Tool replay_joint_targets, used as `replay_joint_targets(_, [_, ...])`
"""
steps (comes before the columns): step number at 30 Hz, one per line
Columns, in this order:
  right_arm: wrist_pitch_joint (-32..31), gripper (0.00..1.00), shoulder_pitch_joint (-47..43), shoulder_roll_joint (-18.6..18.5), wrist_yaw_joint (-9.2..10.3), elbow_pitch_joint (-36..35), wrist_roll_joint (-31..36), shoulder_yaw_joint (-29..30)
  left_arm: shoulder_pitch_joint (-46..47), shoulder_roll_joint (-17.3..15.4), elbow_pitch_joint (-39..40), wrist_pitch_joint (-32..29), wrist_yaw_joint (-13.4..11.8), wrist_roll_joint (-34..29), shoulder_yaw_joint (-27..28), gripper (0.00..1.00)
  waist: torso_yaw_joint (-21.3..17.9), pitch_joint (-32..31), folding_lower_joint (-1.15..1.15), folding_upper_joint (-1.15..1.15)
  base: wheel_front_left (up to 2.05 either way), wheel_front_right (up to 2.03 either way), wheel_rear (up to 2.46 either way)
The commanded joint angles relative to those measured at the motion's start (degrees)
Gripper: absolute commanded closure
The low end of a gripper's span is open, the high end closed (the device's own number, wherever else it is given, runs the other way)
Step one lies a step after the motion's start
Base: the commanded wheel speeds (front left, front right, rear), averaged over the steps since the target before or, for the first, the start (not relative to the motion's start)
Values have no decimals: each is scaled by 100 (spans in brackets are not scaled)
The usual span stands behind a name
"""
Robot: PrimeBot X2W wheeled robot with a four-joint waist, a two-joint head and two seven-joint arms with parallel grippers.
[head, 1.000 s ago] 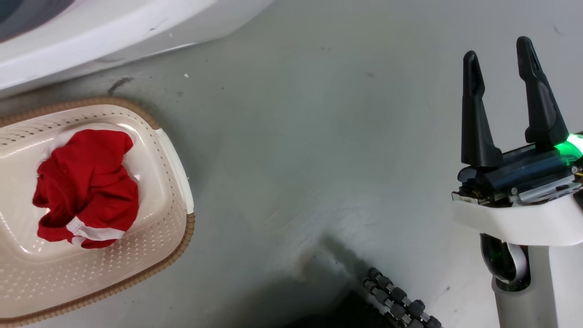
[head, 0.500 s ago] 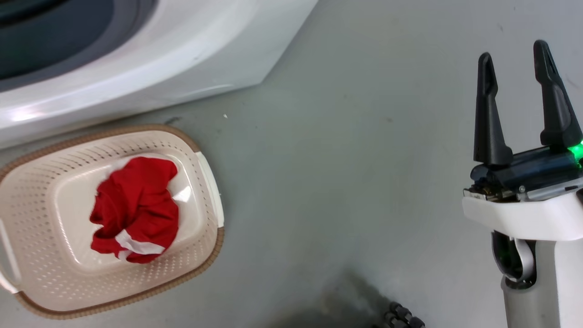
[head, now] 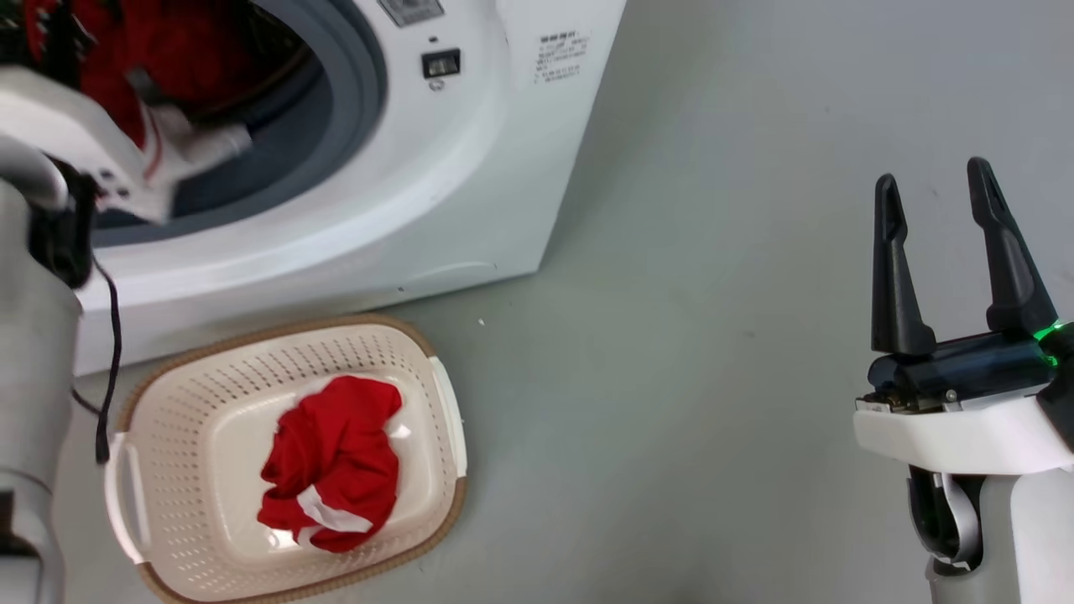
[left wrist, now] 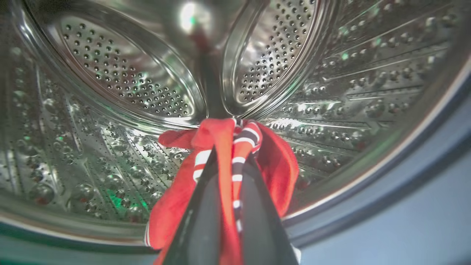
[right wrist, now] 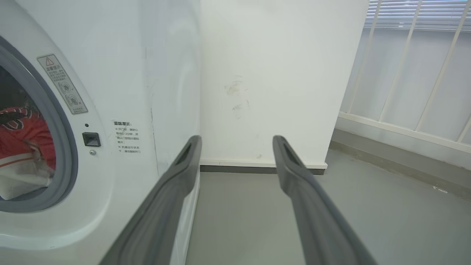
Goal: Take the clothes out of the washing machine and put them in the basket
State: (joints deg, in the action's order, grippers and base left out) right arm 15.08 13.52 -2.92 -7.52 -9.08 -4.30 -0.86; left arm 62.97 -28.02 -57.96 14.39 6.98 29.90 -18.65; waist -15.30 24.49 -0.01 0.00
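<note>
Two red garments are well apart: the trimmed garment (head: 336, 470) lies crumpled inside the cream laundry basket (head: 210, 356) at 7 o'clock of the head view, on the grey floor (head: 671, 335) just before the white washing machine (head: 478, 168) at 11 o'clock. The banded garment (left wrist: 272, 162), with its red-and-white striped strip, is inside the perforated steel drum (left wrist: 128, 81), where the left gripper (left wrist: 231, 162) is clenched on it, the fabric draping around both fingers. At 4 o'clock the right gripper (head: 933, 180) hangs over the floor, jaws released and grasping nothing.
</note>
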Motion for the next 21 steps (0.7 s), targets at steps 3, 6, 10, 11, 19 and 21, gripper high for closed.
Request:
replay_joint_targets(3, [13,0,-132,8,6,19,49,42,-548,119,442,80,-64,24,100,100,241,-471,1,0,0,0,0])
replay_joint_targets(6, [13,0,-248,8,6,63,95,36,-1595,233,1809,88,-308,-131,405,100,426,-821,1,0,0,0,0])
replay_joint_targets(10, [12,0,-371,8,6,121,113,36,-2517,310,2915,88,-546,-310,648,100,555,-1101,1,0,0,0,0])
replay_joint_targets(11, [12,0,-382,8,6,128,125,40,-2740,337,3159,88,-588,-337,691,100,586,-1164,1,0,0,0,0])
replay_joint_targets(19, [12,0,-619,7,6,188,49,123,-4369,453,4642,36,-860,-366,678,100,820,-1562,1,0,0,0,0])
replay_joint_targets(21, [12,0,-681,8,6,201,35,135,-4739,427,4925,-13,-923,-350,648,100,853,-1627,1,0,0,0,0])
